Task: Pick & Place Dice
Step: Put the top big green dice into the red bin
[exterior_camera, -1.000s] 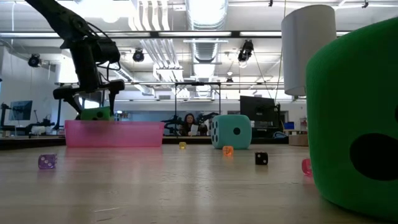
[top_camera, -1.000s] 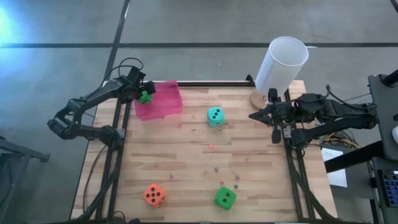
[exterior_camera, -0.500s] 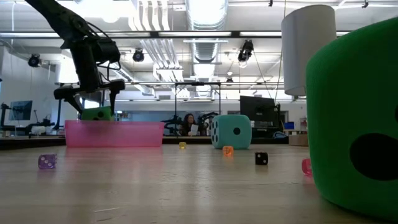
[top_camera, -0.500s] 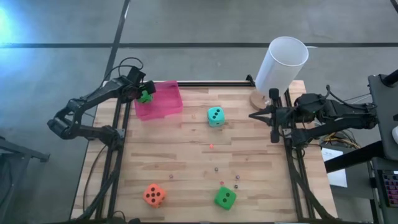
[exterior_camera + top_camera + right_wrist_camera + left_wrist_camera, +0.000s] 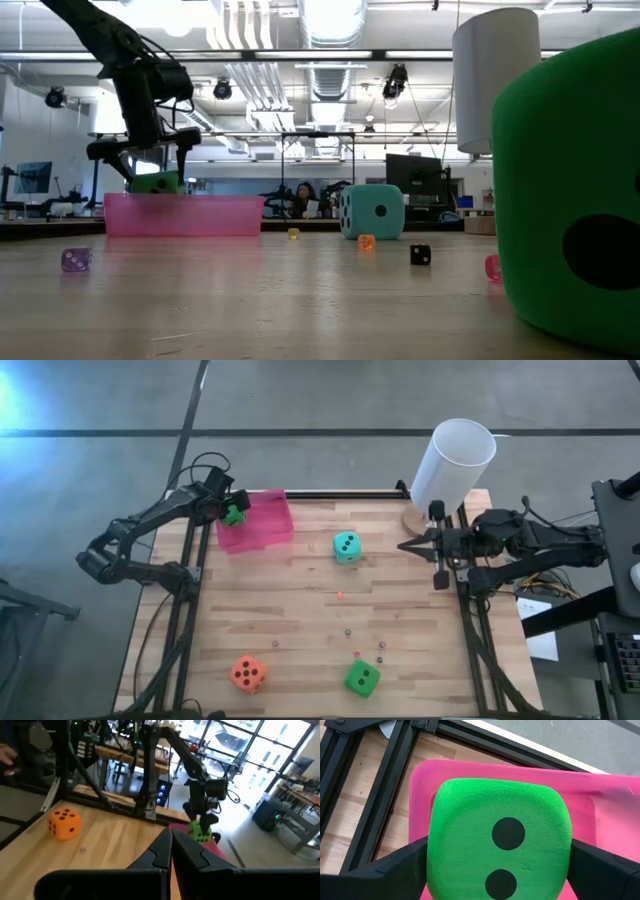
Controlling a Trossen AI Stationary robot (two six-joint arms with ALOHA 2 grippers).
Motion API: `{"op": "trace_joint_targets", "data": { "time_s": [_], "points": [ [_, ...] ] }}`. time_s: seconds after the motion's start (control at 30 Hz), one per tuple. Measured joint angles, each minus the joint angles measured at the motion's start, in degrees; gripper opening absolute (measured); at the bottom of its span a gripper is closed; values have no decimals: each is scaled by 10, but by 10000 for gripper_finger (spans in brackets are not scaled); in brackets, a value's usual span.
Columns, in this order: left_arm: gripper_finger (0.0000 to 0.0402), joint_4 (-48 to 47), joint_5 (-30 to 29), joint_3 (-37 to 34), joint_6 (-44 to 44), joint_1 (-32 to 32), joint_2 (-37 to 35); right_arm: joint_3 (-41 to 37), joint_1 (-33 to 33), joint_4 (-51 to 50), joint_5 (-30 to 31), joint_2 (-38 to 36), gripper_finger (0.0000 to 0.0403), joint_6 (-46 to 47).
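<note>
Release was the step in hand, by my reading: the left hand (image 5: 232,512) hung over the pink tray (image 5: 270,532) at the tabletop's (image 5: 300,610) far left corner, with a bright green die (image 5: 499,852) between its fingers (image 5: 405,865). The fingers stood wide and lay against both flanks of the die, so it looked held, or only just let go; which of the two could not be told. To do this well, the die should sit over the tray's floor and not its rim, and the hand should go straight up once open so the soft cube does not cling to a finger and tip out. The right hand (image 5: 438,550) was starting to move at the right edge beside the white cylinder (image 5: 452,460), its fingers pressed together on nothing.

Three large dice lay on the tabletop: the teal die (image 5: 346,546) near the middle, the orange die (image 5: 248,673) at the near left, the second green die (image 5: 362,678) at the near right, all well apart.

From the low view the tray's wall hid whether the held die touched the floor. The near green die filled that view's right side, cut off by the frame. Tiny dice (image 5: 349,631) were scattered on the wood.
</note>
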Motion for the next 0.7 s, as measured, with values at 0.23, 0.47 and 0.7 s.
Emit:
{"op": "trace_joint_targets", "data": {
  "time_s": [0.23,0.47,0.7],
  "points": [
    [399,0,0,0,0,0,0,5,-21,99,7,68,8,8],
    [396,1,0,0,0,0,0,44,-56,107,49,121,8,111],
    [397,0,0,0,2,0,0,70,-60,112,46,173,8,192]
  ]
}}
